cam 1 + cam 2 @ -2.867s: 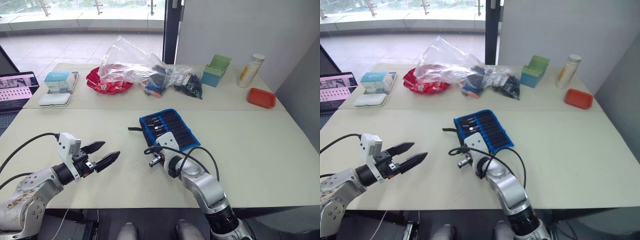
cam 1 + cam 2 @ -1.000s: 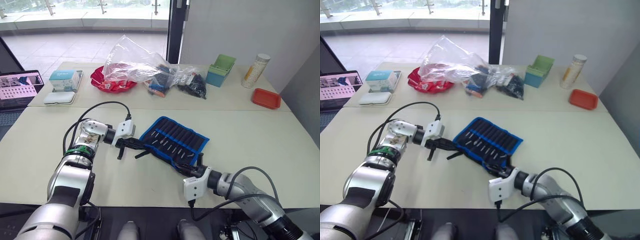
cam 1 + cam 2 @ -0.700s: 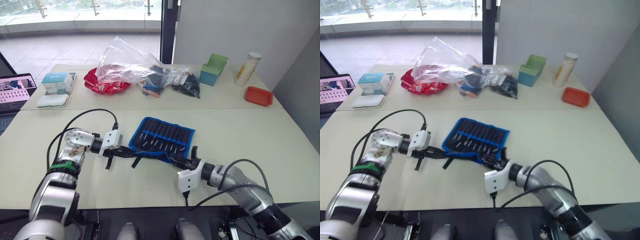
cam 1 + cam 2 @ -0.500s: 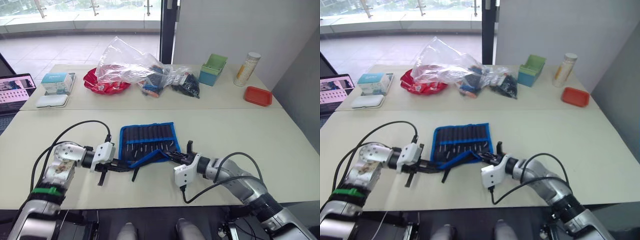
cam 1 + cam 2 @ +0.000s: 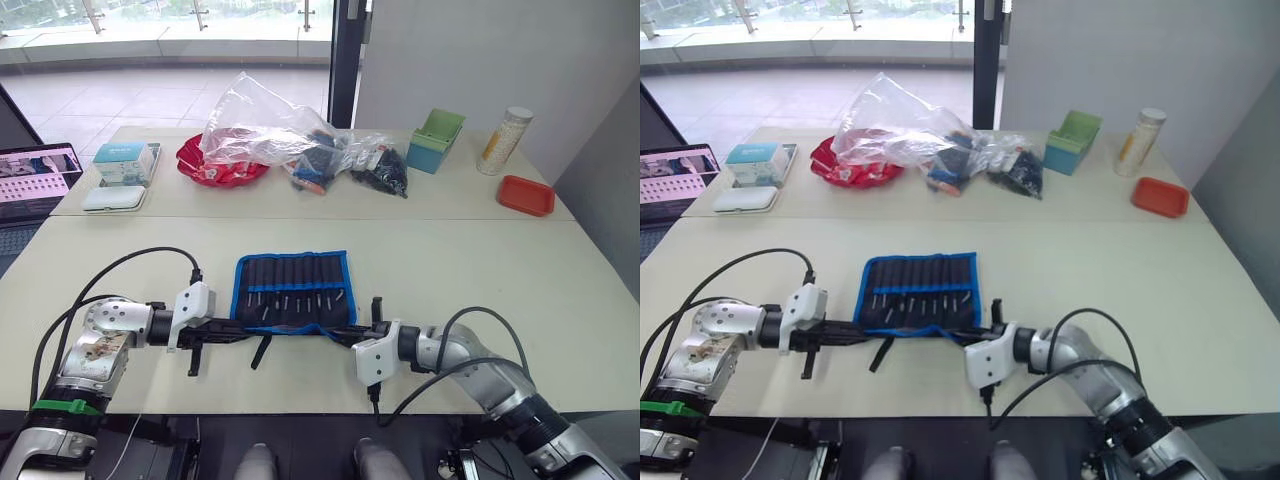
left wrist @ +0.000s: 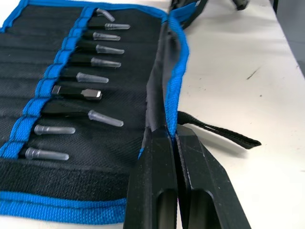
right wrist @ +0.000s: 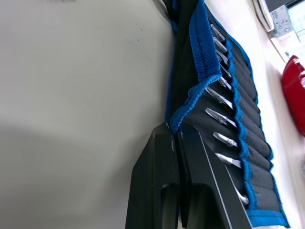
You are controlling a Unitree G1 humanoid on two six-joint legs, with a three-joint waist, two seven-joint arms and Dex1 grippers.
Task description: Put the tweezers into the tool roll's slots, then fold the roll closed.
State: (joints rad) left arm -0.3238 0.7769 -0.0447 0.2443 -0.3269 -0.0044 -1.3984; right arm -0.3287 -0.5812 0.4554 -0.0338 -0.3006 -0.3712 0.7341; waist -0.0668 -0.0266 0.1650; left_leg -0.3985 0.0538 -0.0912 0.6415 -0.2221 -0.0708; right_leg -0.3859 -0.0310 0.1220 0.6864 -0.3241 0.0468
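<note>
Left eye view: a wide beige table [image 5: 480, 260] is seen beside a window wall, with a tiled terrace outside. At the far edge a clear plastic bag [image 5: 265, 125] holding small dark items is laid partly over a red dish [image 5: 215, 165]; a green box [image 5: 435, 140] and a small red tray [image 5: 525, 195] are placed to the right. The tool roll [image 5: 292, 292] is spread open near the front edge, and the tweezers [image 6: 81, 93] are kept in the slots [image 6: 33, 81]. Its near edge is pinched by the left gripper [image 6: 170, 143] and the right gripper [image 7: 174, 133], both closed on the blue edging.
</note>
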